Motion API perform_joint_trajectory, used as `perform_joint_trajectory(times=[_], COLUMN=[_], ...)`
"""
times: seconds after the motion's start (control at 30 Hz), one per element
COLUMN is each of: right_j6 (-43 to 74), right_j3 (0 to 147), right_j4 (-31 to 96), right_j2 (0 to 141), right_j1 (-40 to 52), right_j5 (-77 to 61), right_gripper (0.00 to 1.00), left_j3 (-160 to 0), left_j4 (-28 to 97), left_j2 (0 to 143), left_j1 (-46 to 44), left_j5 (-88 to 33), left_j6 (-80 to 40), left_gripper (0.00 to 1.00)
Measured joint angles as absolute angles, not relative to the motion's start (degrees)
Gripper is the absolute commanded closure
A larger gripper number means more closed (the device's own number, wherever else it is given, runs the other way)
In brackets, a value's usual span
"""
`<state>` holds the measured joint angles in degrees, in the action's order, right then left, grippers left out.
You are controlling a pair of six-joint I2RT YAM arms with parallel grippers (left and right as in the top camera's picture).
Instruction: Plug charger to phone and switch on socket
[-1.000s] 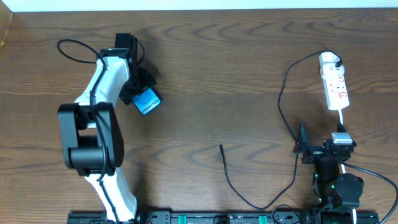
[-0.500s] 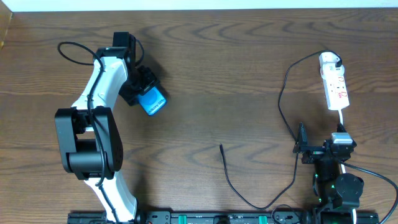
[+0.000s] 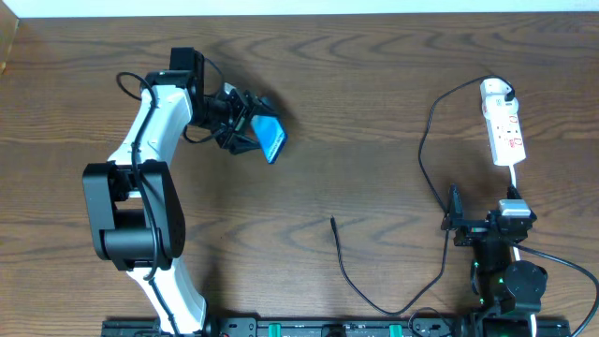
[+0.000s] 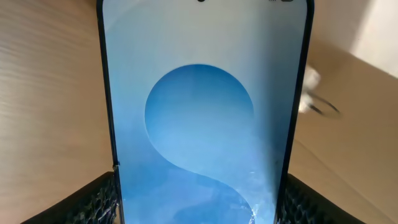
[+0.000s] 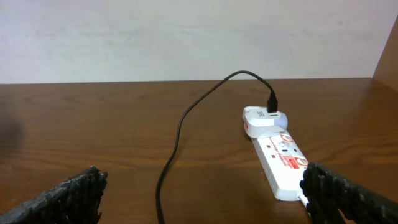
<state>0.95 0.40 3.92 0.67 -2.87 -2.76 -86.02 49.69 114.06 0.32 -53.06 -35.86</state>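
Gripping the phone (image 3: 270, 139) in my left gripper (image 3: 251, 133), just off tabletop (image 3: 374, 94) centre; the charger (image 3: 334, 225) tip lies at its five o'clock, pointing twelve. My right gripper (image 3: 456, 223) sits released at four o'clock.

- Your counter (image 3: 374, 94) is dark brown wood with a strong wavy grain. It fills nearly the whole overhead view.
- At 12 o'clock in that view, a thin white strip (image 3: 281, 7) runs along the counter's far edge.
- At 10 o'clock, in the corner, you see a sliver of lighter tan surface (image 3: 7, 42); what it is cannot be told.
- In the right wrist view, a plain off-white wall (image 5: 124, 37) rises directly behind the counter, and a brown slanted panel (image 5: 390, 56) cuts in at 2 o'clock.
- The light is soft and even, leaving a mild sheen on the wood.
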Motion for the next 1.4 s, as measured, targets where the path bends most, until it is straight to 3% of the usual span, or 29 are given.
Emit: perform_joint_trajectory(times=[0.27, 0.73, 1.4], right_j6=[1.0, 1.0, 1.0], right_j3=[0.4, 0.4, 0.4], right_j4=[3.9, 3.9, 3.9], right_j2=[0.7, 0.7, 0.7], right_j1=[-2.9, -2.9, -2.9], right_j5=[-2.7, -2.7, -2.7], right_gripper=[0.01, 0.01, 0.01], left_j3=[-86.0, -86.0, -86.0], left_j4=[49.7, 49.7, 49.7], left_j2=[114.1, 114.1, 114.1], left_j1=[0.3, 0.3, 0.3], left_j5=[-66.1, -68.9, -73.9], left_j6=[-38.1, -52.4, -59.4], left_gripper=[0.92, 0.93, 0.93])
